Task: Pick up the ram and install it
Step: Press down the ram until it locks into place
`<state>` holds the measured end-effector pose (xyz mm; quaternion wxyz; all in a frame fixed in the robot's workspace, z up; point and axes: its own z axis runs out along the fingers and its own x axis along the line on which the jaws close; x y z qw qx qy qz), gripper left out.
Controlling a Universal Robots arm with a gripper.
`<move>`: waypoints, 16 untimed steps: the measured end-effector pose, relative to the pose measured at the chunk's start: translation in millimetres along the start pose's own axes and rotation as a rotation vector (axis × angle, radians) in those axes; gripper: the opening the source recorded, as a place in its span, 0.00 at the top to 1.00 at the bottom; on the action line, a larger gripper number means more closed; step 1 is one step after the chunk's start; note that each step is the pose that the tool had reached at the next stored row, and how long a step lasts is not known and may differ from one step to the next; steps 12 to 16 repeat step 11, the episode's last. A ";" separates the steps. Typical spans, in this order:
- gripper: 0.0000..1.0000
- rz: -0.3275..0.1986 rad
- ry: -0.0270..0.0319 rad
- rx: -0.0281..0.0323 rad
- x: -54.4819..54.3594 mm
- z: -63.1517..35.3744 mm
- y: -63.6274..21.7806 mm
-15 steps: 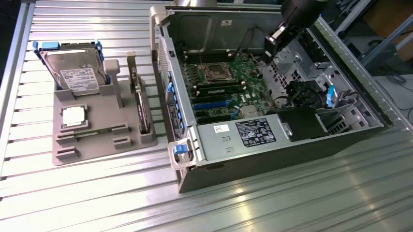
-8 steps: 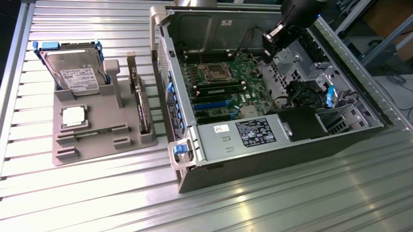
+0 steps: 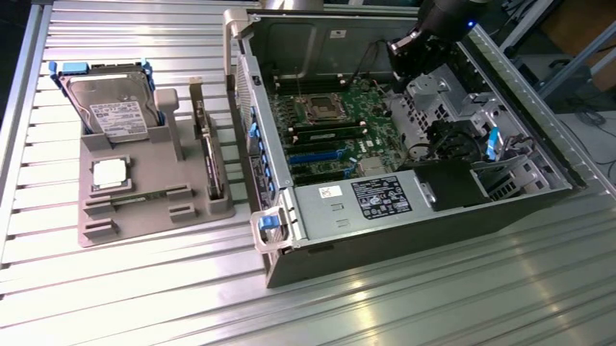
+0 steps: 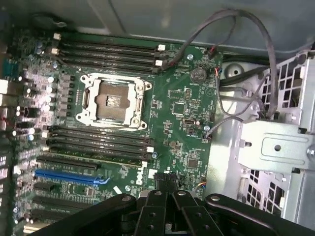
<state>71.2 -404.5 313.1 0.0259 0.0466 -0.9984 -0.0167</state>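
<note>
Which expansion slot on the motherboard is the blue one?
The long blue slot, just past the lower bank of black memory slots; the neighbouring expansion slots are black.

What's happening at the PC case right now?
The arm's tool hangs shut and empty over the open computer case, looking down on the motherboard with its bare processor socket and memory slots. The ram stands on edge in the grey holder tray at the exterior view's left, near a hard drive and a processor chip.
</note>
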 end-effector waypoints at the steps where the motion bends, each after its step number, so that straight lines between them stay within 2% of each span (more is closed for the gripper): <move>1: 0.89 0.016 -0.0005 -0.0006 0.0 0.0 0.0; 6: 0.89 0.155 -0.0054 -0.0062 0.0 0.3 0.0; 16: 0.89 0.164 -0.0057 -0.0063 -0.1 0.2 0.0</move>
